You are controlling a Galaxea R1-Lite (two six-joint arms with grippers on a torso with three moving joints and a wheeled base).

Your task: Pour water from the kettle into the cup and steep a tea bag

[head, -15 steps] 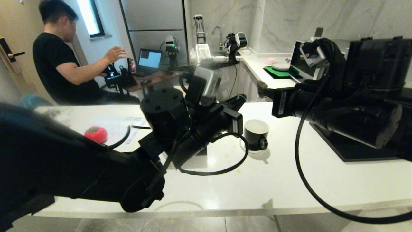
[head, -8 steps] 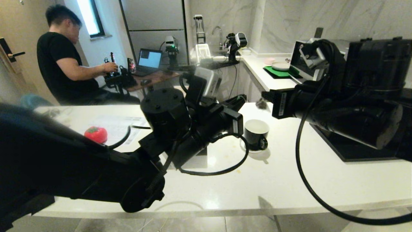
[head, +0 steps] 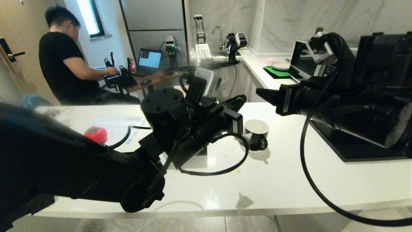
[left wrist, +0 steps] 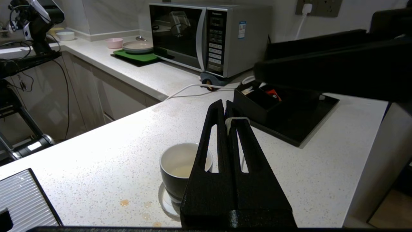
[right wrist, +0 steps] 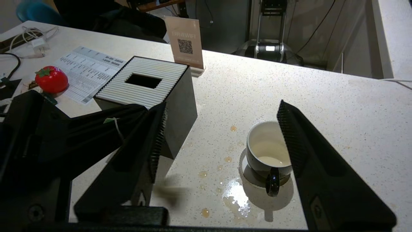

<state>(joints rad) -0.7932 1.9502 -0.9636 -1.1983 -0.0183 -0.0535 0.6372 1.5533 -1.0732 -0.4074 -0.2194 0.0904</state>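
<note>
Cup [right wrist: 265, 154]: 1, upright on white saucer [right wrist: 249, 172], centre of counter [head: 289, 180]; handle twd robot; pale liquid low inside.
R gripper [right wrist: 222, 138]: 1, jaws spread wide, above cup, nothing held.
L gripper [left wrist: 227, 109]: 1, fingers pressed tog., just beside cup, thin white string across tips.
Grey slotted box [right wrist: 145, 87]: 1, near cup, behind L arm.
Red strawberry-shaped item [right wrist: 51, 80]: 1, on printed sheet [right wrist: 87, 69].
Microwave [left wrist: 199, 38]: 1, back counter.
Person [head: 64, 61]: 1, seated at a desk in the background.
Kettle: not visible.
</note>
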